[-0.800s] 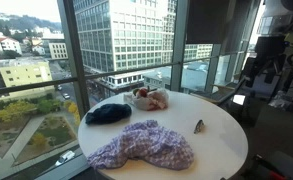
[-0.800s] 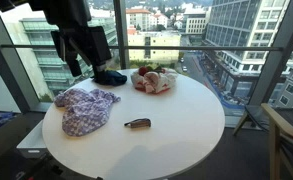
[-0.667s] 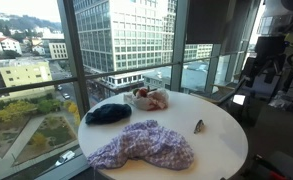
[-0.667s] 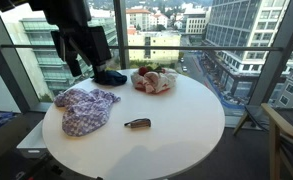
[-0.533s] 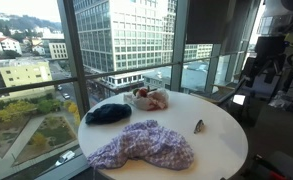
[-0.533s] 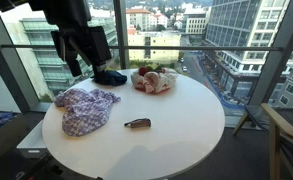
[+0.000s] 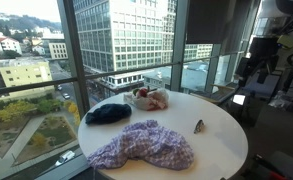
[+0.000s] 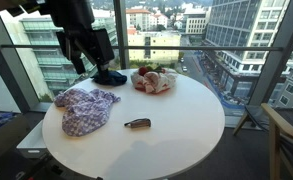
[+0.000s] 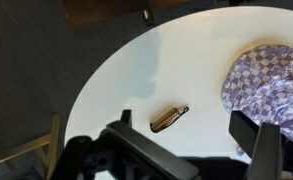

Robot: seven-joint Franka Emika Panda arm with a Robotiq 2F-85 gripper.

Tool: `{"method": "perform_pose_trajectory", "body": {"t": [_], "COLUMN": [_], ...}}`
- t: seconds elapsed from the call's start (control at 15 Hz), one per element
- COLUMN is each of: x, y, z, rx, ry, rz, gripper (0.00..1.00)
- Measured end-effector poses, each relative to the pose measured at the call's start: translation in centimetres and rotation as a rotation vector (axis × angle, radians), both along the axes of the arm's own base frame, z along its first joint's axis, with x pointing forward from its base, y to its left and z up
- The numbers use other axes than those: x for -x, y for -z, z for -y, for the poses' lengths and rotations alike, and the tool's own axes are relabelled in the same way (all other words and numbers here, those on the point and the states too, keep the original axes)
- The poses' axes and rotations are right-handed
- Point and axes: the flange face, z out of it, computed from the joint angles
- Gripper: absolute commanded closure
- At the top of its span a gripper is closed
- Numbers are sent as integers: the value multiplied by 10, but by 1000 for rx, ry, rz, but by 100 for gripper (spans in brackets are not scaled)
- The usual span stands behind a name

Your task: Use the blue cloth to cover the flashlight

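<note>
Lying flat, flashlight (image 9: 169,118), long axis diagonal

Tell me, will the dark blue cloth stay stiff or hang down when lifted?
Probably floppy: the dark blue cloth lies in a crumpled heap, so it should hang down from one pinch. Pushed, it would likely bunch rather than slide whole.

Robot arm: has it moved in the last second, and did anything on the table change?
The arm shifted slightly toward the table; its jaws hold nothing. The flashlight, blue cloth, checkered cloth and pink bundle stayed put.
</note>
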Motion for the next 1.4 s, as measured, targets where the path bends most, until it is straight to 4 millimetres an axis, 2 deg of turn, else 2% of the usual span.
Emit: {"method": "perform_pose_trajectory", "body": {"t": [0.2, 0.47, 0.87, 1.2, 1.4], "x": [-32, -76, -127, -158, -169], "y": [14, 54, 141, 221, 258], "z": [-22, -67, -136, -158, -170], "rx": [-13, -4, -25, -85, -127], "ry": [-62, -165, -311, -373, -426], "rz": [91, 114, -33, -159, -209], "gripper": [0, 0, 0, 0, 0]}}
